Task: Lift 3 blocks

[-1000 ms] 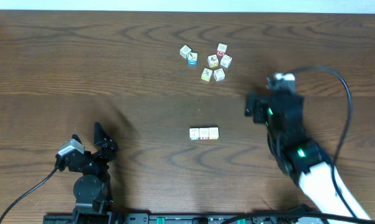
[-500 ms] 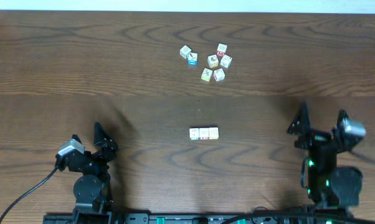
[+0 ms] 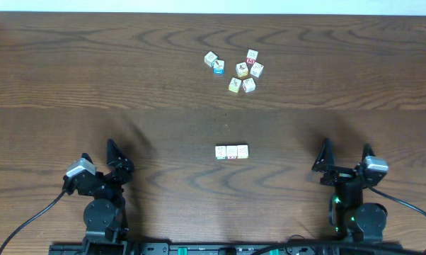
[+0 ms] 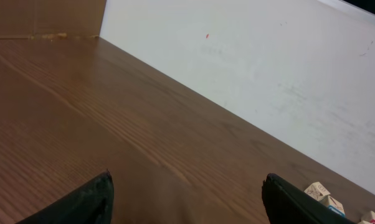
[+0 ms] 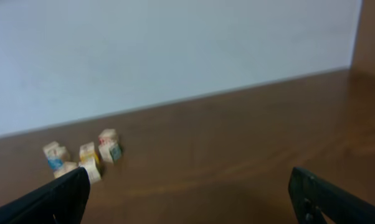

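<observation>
1. Claws first: left claw (image 3: 100, 153) stood spread wide with nothing between its fingers, and right claw (image 3: 346, 150) was likewise spread and empty. Both sat at the near edge of the table (image 3: 93, 71), well apart from the work.
2. Blocks (image 3: 231, 151): three lay in a tight row at mid-table, touching side by side. The green-edged one was toward the left claw, the reddish one in the middle, the yellowish one toward the right claw. The row sat roughly midway between the claws.
3. Step in hand, as judged: the reach to the row had not begun, and neither claw was clearly better placed.
4. Likely best approach: come down from above with the wrist turned so the fingers lined up with the row's length, landing just outside the two end blocks so the squeeze ran through all three.
5. Risk noted: the middle block would hang on pressure alone, so an off-centre press could buckle the row. Press squarely on the end faces, then lift slowly and level.
6. Loose cubes (image 3: 234, 69) were clustered toward the far side, well apart from the row; these were to be left alone.
</observation>
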